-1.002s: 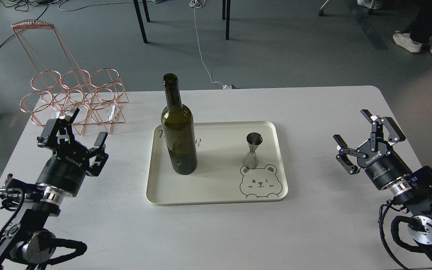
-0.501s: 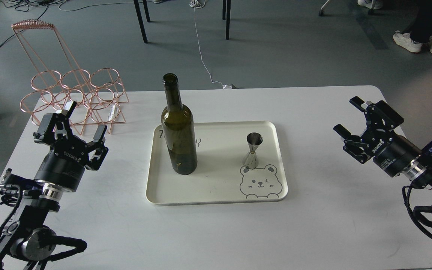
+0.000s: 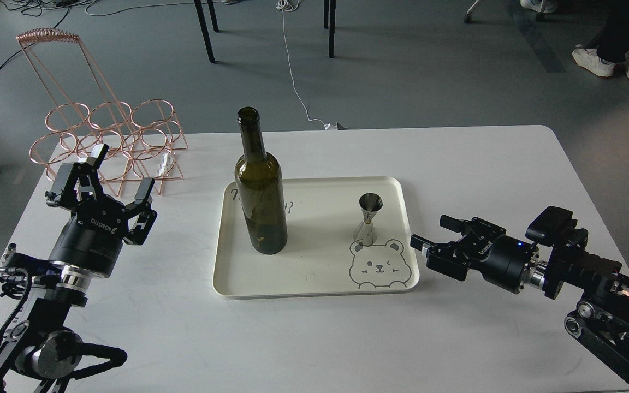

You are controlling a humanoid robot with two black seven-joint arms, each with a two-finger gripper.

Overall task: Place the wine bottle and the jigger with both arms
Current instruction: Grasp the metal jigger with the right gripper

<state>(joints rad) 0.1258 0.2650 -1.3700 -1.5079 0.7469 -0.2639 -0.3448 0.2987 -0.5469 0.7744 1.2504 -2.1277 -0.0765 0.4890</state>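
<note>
Head view, looking down on a white bench (image 3: pixel 314 338) with rounded far corners.

Item 1: wine bottle (image 3: pixel 260 202), dark olive-green glass, open mouth, long neck, upright. It stands on the left part of a cream tray (image 3: pixel 314 286), near that tray's left rim.

Item 2: jigger (image 3: pixel 369 219), polished steel, hourglass form, upright on the right part of the same tray. Its base sits just above the head of a printed bear face (image 3: pixel 378 265) in the tray's near right corner. Bottle and jigger are well apart from each other.

Item 3: left hand (image 3: pixel 120 183), black, cylindrical body, fingers pointing up and away from the camera and spread wide with nothing between them. It hovers over the left side of the bench, well apart from the tray, with a copper wire rack (image 3: pixel 108 142) just behind it.

Item 4: right hand (image 3: pixel 435 233), black, lying low and roughly level, pointing left toward the tray. Fingers are parted and empty; the tips reach about to the tray's right rim, near the jigger but not touching it.

Item 5: copper wire rack, six rings in two rows with a tall sloping frame, at the far left corner of the bench.

Surroundings: grey floor, black furniture legs (image 3: pixel 205 27), a white cable (image 3: pixel 292 71), white shoes (image 3: pixel 593 60) at far right.
</note>
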